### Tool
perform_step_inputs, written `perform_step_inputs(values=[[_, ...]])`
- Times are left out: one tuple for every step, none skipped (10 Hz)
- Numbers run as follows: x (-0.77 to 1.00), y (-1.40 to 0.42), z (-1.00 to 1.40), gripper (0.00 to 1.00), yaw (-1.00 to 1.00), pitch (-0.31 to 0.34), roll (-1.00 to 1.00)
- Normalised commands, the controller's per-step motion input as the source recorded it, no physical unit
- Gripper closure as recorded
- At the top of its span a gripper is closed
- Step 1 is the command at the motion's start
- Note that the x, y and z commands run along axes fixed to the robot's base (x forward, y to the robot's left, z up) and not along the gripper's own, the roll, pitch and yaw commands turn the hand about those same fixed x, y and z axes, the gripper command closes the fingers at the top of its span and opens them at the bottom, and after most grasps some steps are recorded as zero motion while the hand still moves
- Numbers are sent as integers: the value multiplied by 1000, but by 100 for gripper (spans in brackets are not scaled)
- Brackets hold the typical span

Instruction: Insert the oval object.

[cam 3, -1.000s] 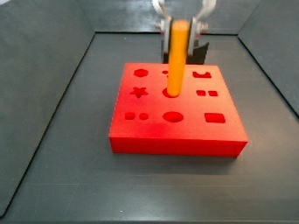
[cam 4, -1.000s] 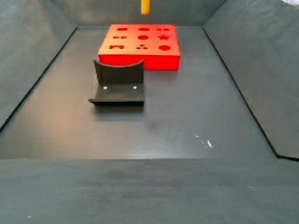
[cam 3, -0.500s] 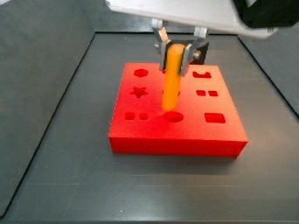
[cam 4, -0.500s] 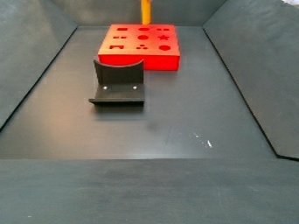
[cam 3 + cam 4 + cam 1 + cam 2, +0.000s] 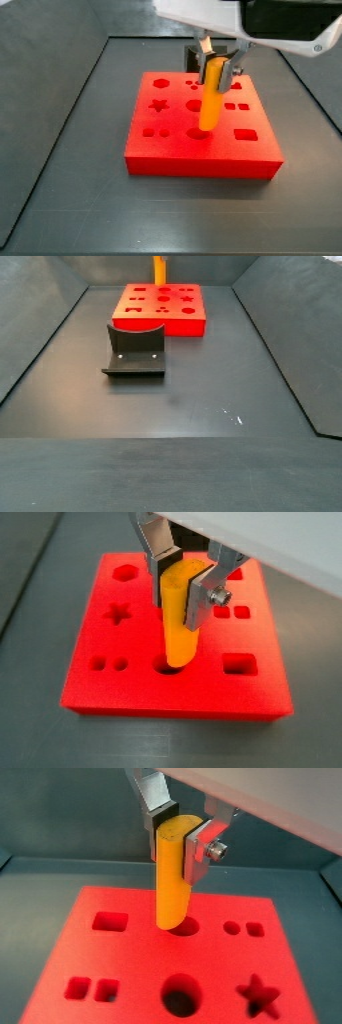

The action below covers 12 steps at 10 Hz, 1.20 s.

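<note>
The oval object (image 5: pixel 178 617) is a long orange-yellow peg held upright. My gripper (image 5: pixel 183 602) is shut on its upper part, one silver finger on each side. The peg also shows in both side views (image 5: pixel 209 95) (image 5: pixel 159 268) and in a wrist view (image 5: pixel 173 873). Below it lies the red block (image 5: pixel 134 642) with shaped holes. The peg's lower tip is at the mouth of the oval hole (image 5: pixel 189 926) in the block's row nearest a side camera (image 5: pixel 198 132). I cannot tell if the tip has entered. In a side view (image 5: pixel 160 308) the block is far off and the gripper is out of frame.
A dark grey curved fixture (image 5: pixel 135 351) stands on the floor in front of the block. Star (image 5: pixel 159 104), round (image 5: pixel 194 105) and square (image 5: pixel 245 133) holes surround the oval one. Dark sloping walls (image 5: pixel 40 346) enclose the floor.
The gripper has come down and moved toward the block's near row. The peg's tip went from over the round middle hole to the oval hole.
</note>
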Motion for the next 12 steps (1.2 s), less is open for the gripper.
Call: perform_step_inputs(values=[[3, 0, 0, 100, -920, 34, 26], [0, 0, 0, 100, -949, 63, 74], [-11, 0, 0, 100, -951, 80, 79], [0, 0, 103, 100, -917, 73, 67], [0, 0, 51, 100, -926, 34, 81], [0, 0, 26, 100, -917, 50, 121], [-6, -37, 49, 100, -843, 74, 184], [-20, -9, 0, 100, -806, 84, 250], [-54, 0, 0, 100, -786, 97, 287], [-117, 0, 0, 100, -749, 121, 331], [-114, -9, 63, 100, -691, 136, 354], [0, -94, 66, 100, -517, 124, 191]])
